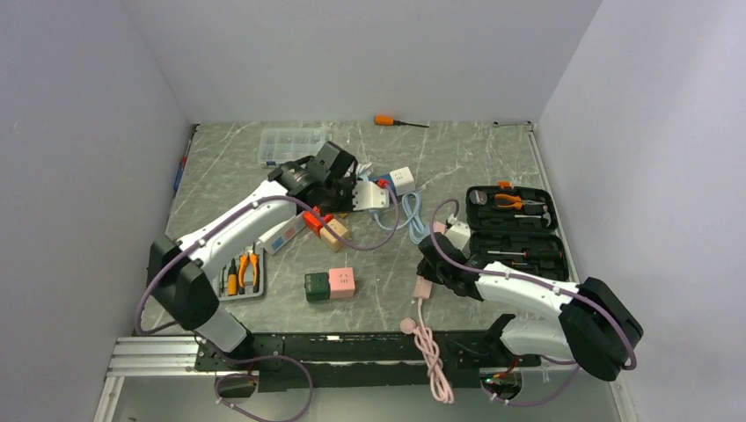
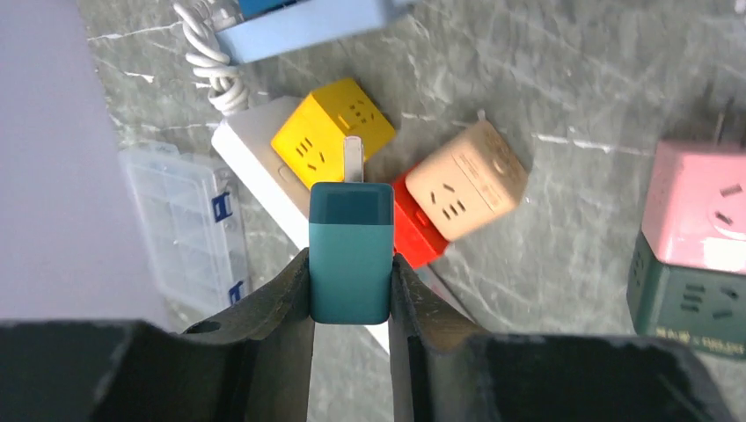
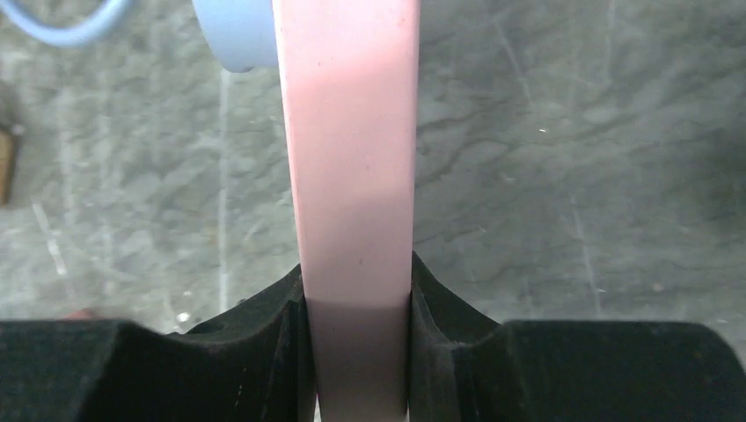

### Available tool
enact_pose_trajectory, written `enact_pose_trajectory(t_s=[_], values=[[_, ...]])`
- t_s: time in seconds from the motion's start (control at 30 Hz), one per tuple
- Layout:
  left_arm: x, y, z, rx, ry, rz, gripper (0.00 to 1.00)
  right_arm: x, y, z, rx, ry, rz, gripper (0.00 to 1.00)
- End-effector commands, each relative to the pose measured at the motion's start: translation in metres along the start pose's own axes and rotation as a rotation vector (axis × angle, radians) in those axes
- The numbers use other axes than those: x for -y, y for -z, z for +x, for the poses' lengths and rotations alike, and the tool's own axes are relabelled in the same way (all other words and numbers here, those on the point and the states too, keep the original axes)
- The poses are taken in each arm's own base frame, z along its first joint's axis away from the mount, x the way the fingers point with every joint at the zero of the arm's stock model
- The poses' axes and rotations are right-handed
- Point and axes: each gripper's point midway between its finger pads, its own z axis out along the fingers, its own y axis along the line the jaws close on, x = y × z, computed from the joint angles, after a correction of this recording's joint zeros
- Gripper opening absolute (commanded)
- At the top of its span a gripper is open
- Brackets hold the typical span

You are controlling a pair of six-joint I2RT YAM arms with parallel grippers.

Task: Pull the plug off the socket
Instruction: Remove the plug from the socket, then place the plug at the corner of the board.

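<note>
In the left wrist view my left gripper [image 2: 350, 264] is shut on a teal plug [image 2: 350, 237]. Its bare metal prong [image 2: 353, 158] points away from me and sits in nothing, hanging above a yellow cube socket [image 2: 332, 132]. From above, the left gripper [image 1: 355, 197] hovers over the cluster of sockets at the table's middle back. My right gripper [image 3: 356, 277] is shut on a long pink socket strip [image 3: 352, 149], which runs straight out between the fingers. In the top view the right gripper [image 1: 429, 262] holds this pink strip [image 1: 423, 287] low over the table.
Below the left gripper lie a tan cube [image 2: 466, 180], a red block [image 2: 420, 233], a white strip [image 2: 255, 163], a clear parts box [image 2: 180, 220] and side-by-side pink [image 2: 699, 211] and green [image 2: 686, 299] cubes. An open black tool case [image 1: 515, 230] sits right; the pink cable [image 1: 431, 352] trails to the near edge.
</note>
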Motion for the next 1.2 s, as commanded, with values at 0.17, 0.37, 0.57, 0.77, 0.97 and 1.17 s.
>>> enact_pose_trajectory(t_s=[0.17,0.37,0.57,0.77,0.97,1.17], values=[[0.036,0.037,0.001,-0.088,-0.137,0.019,0.0,0.028,0.003,-0.001,0.001,0.056,0.15,0.0],[0.053,0.055,-0.028,0.076,-0.138,0.097,0.0,0.007,0.007,-0.01,0.003,0.073,0.073,0.0],[0.089,0.068,-0.055,0.215,-0.232,0.188,0.0,-0.022,0.009,-0.019,0.001,0.076,-0.01,0.0],[0.129,0.066,-0.092,0.306,-0.33,0.267,0.0,-0.052,0.005,-0.023,-0.02,0.061,-0.091,0.0],[0.151,0.038,-0.102,0.274,-0.358,0.266,0.0,-0.056,0.005,-0.028,-0.01,0.062,-0.085,0.0],[0.176,-0.023,-0.056,0.102,-0.267,0.325,0.0,-0.035,0.018,-0.027,0.012,0.031,-0.082,0.0]])
